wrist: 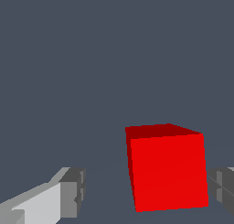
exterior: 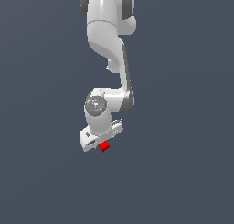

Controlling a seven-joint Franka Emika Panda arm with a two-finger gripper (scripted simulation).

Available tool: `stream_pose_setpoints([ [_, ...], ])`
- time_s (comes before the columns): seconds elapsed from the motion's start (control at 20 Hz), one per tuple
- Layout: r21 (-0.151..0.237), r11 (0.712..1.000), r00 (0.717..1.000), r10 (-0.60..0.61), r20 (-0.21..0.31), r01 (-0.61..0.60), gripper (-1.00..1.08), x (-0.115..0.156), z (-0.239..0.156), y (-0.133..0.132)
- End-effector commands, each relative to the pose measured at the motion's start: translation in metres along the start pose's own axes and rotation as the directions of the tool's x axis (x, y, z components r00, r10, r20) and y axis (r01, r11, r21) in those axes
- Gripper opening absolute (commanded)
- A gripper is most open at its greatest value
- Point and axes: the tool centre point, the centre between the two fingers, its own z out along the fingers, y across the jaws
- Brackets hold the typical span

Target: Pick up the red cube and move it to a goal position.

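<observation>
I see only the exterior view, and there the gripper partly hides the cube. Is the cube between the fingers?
Observer: Yes. In the wrist view the cube sits between the two fingers of the gripper.
Operator: Is it centred between them?
Observer: No. It lies close to one finger, and a clear gap separates it from the other finger.
Operator: So the jaws are not closed on it?
Observer: Correct. They stand open and the cube is not clamped.
</observation>
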Motion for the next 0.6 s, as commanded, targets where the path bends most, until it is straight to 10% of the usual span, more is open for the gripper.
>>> stream_pose_setpoints([
  [0.0,0.002,0.999,0.999,-0.033,0.003,0.033,1.00,0.0029,0.0092,0.0027],
  [0.4,0.001,0.998,0.998,-0.067,0.004,0.067,1.00,0.0069,0.0168,0.0079],
  [0.45,0.001,0.998,0.998,-0.067,0.004,0.067,-1.00,0.0069,0.0168,0.0079],
  [0.55,0.001,0.998,0.998,-0.067,0.004,0.067,-1.00,0.0069,0.0168,0.0079],
])
